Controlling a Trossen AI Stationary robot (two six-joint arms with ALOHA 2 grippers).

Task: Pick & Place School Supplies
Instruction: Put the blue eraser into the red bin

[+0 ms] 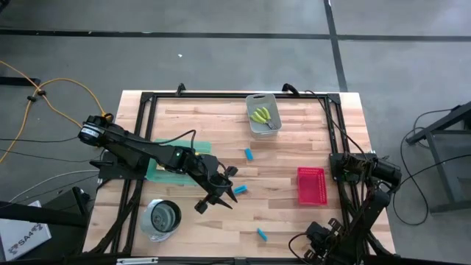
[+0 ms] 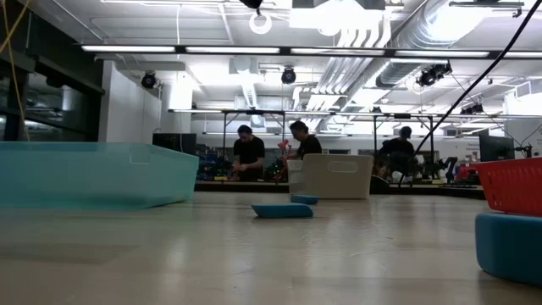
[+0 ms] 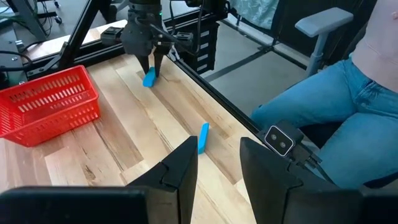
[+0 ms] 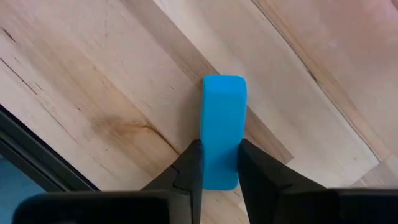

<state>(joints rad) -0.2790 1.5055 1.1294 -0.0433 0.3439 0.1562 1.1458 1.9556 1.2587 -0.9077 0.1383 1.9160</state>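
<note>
Item under inspection: a light-blue block [image 4: 224, 106], lying flat on the bench [image 4: 93, 74] close to the near edge, just in front of the red tray [image 3: 46, 106].

Right claw [image 4: 219, 149]: down over this block, one finger on each long side near one end. Both fingers appear to touch the block, so I record it as pinching the block, which is not yet lifted off the wood.

Left claw [image 3: 217, 149]: spread and empty, hovering over the middle of the bench. A second blue block [image 3: 203, 137] lies ahead of it.

Handling assessment: I judge the block small, light and stiff, with rounded corners and a smooth matte skin. It is unlikely to crush or break. The risk I note is slip or pivot, because the hold sits toward one end rather than mid-length. A hold across the narrow width at the middle would be sounder. I would lift slowly and watch for the free end drooping.
</note>
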